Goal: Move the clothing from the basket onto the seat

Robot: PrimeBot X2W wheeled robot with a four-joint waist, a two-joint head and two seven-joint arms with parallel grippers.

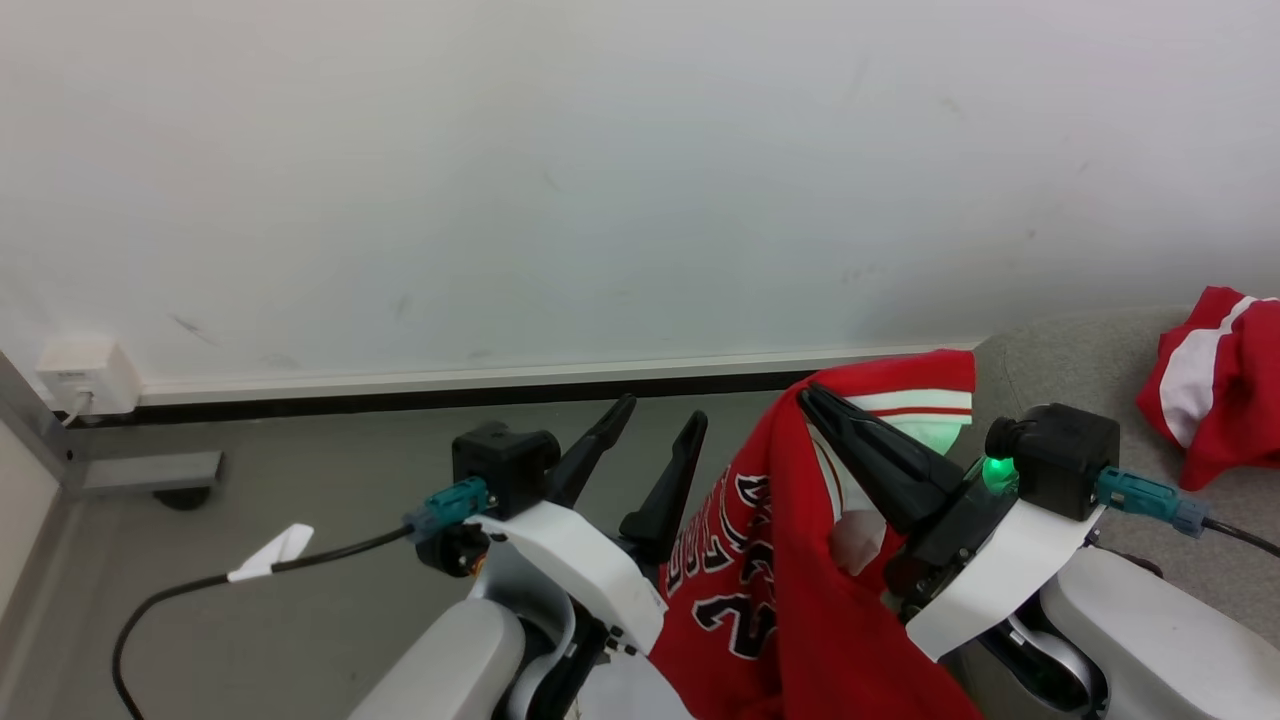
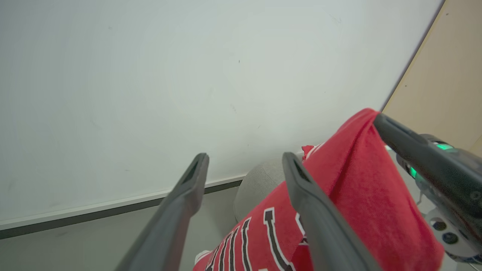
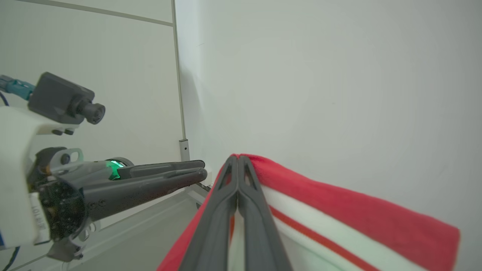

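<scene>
1. The right gripper (image 1: 808, 396) pinched a red shirt (image 1: 745, 570), which hung at 6 o'clock.
2. The left gripper (image 1: 660, 412) was wide open and empty, just beside it.
3. The seat (image 1: 1080, 360) at 3 o'clock held more red clothes (image 1: 1225, 400).

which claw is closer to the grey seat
Right. The right claw, shut on the hanging red jersey, is by the corner of the seat; the open left claw is farther away over the floor, beyond the red jersey.
</scene>
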